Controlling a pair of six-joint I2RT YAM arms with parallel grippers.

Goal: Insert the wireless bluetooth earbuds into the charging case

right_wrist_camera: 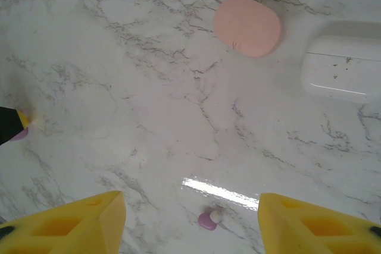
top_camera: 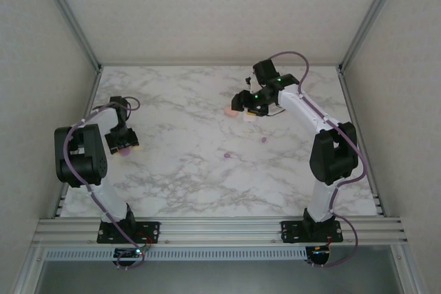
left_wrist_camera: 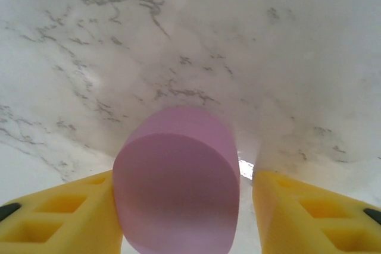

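Where the marble-patterned table [top_camera: 186,191] meets its left edge, the left gripper [top_camera: 122,146] stands low over a purple case [top_camera: 125,149].
- Left wrist view: the purple case [left_wrist_camera: 177,188] is a smooth, matte, rounded oval standing between the blocky yellow fingers [left_wrist_camera: 53,218], which have moulded hollows.
- The left gripper [left_wrist_camera: 183,176] is partly open. Its left finger meets the case's side, and a bright sliver of table shows between the case and the right finger, so it is not clamped.

Mid-table, toward the near edge:
- One earbud [top_camera: 227,155], a purplish speck, lies on bare marble.
- A second earbud [top_camera: 263,140], pinkish, lies just right of it and a little farther back. They are apart, and both lie outside any case.

Toward the far right corner:
- The right gripper [top_camera: 251,109] hangs over the table beside a pink case [top_camera: 229,111].
- Right wrist view: the right gripper [right_wrist_camera: 190,197] is spread wide and holds nothing.
- A purple earbud [right_wrist_camera: 208,219] with a pale tip, bean-shaped and glossy, lies on the table between the fingertips, touching neither.
- Beyond it are the pink case [right_wrist_camera: 247,26], a flat matte oval, and to its right a white case [right_wrist_camera: 342,66], a hard, shiny rounded box with its lid down.
- The pink and white cases are near each other but apart.
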